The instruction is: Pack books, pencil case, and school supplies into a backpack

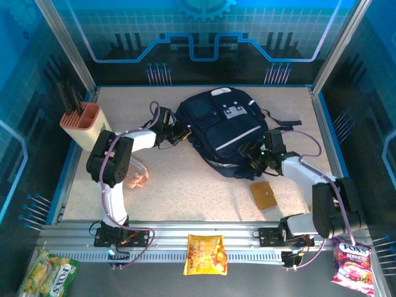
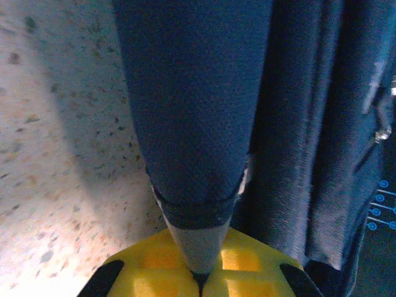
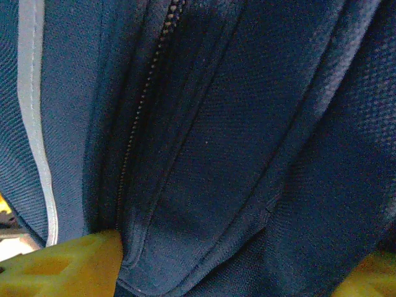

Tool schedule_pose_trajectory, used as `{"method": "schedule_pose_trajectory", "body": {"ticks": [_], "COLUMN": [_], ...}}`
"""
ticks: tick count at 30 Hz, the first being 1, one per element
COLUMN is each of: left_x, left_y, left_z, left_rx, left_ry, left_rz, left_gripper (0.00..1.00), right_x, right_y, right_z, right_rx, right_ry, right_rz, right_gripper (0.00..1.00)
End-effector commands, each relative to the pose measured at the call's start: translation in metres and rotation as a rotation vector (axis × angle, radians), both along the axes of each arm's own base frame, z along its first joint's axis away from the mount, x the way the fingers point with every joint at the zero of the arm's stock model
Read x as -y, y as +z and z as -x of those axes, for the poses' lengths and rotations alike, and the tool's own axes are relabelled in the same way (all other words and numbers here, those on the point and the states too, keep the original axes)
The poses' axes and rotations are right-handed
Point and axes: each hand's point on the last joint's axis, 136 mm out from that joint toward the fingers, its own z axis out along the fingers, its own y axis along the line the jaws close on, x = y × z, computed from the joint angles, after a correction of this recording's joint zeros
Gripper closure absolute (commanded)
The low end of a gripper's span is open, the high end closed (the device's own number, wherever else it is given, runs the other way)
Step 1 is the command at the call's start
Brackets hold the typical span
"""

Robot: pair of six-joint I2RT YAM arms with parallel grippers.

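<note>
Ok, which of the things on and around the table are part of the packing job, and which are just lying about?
Part of the job:
- backpack, its strap pinched in the left gripper
- tan-brown square piece

Just lying about:
- peach-and-cream holder with black tools
- yellow snack bag
- pink snack bag
- green snack bag

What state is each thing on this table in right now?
Backpack: lying flat, visible zip closed.
Left gripper: shut on a backpack strap.
Right gripper: open, fingers either side of backpack fabric.
Tan square: lying flat, outside the backpack.
Holder: upright, black tools inside.
Yellow snack bag: lying on the front rail.
</note>
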Motion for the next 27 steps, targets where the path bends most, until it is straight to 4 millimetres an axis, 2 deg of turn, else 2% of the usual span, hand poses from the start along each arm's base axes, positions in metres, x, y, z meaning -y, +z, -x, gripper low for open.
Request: {"method": "schedule_pose_trajectory", "body": {"ticks": [1,4,8,12,15,20,23,27], "left_x": [-0.02,-0.032,-0.035,-0.034,-0.032,-0.022,-0.016,-0.012], "left_y": [0.025,0.026,0.025,0.032,0.036,0.046,0.051,0.056], "left_z": [0.007,0.018,0.032,0.038,0.043,0.047,0.049,0.055], "left_rx": [0.054,0.059,0.052,0.059,0.071,0.089,0.095,0.105], "left_ry": [0.073,0.117,0.139,0.136,0.134,0.092,0.064,0.054], "left_rz": [-0.021,-0.036,-0.01,0.011,0.001,0.004,0.021,0.032], "left_gripper": [1.0,1.0,1.0,1.0,1.0,1.0,1.0,1.0], "right_x": [-0.026,-0.035,-0.039,-0.027,-0.008,0.004,-0.01,-0.055], "right_y": [0.017,0.024,0.024,0.034,0.049,0.08,0.088,0.085], "right_z": [-0.029,-0.059,-0.093,-0.1,-0.086,-0.045,-0.02,0.005], "right_rx": [0.092,0.122,0.137,0.159,0.17,0.217,0.243,0.267], "right_ry": [0.147,0.206,0.255,0.234,0.195,0.171,0.187,0.218], "right_rz": [0.008,0.035,0.105,0.202,0.316,0.487,0.556,0.528], "right_gripper": [0.33,0.36,0.38,0.37,0.34,0.3,0.3,0.32]}}
